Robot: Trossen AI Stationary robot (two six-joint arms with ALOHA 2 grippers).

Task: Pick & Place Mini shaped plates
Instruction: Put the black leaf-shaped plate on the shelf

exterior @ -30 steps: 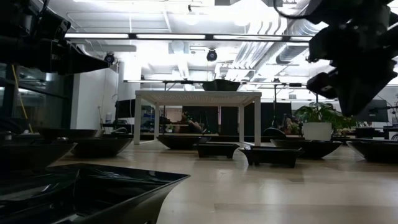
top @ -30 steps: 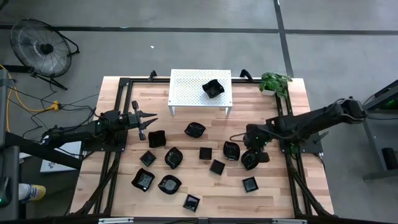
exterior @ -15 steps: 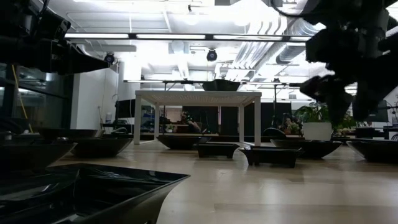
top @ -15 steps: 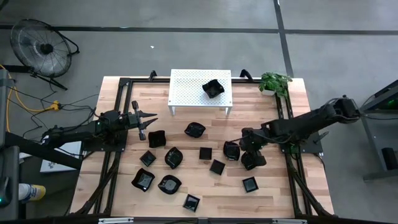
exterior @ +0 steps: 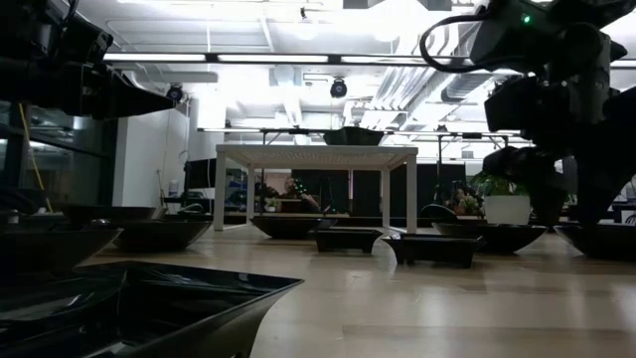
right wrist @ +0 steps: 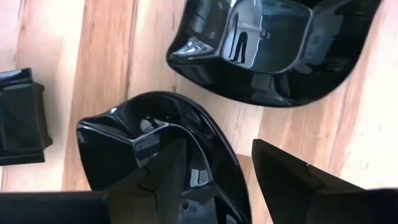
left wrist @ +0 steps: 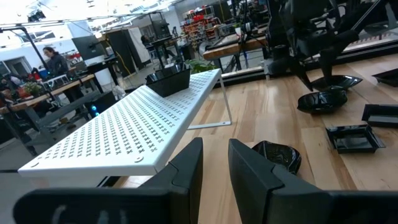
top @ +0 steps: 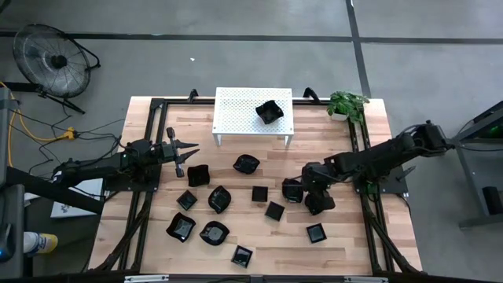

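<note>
Several small glossy black mini plates lie scattered on the wooden table (top: 236, 236). One more (top: 269, 112) sits on top of the white perforated stand (top: 236, 118). My right gripper (top: 310, 195) points steeply down over a rounded plate (right wrist: 124, 149), open. One finger stands over the plate's hollow, the other outside its rim (right wrist: 221, 162). Whether either finger touches the plate does not show. Another rounded plate (right wrist: 267, 43) lies just beyond it. My left gripper (left wrist: 215, 168) hovers level at the table's left side, its fingers a little apart and holding nothing.
A square plate (right wrist: 22, 118) lies close beside the rounded one. A potted plant (top: 346, 102) stands at the far right corner. Black frame rails (top: 145, 196) run along the table's left and right sides. Bare wood shows near the front edge.
My right gripper has sunk toward the table. It now stands over the pair of rounded plates, and its fingers have opened. No plate has moved.
</note>
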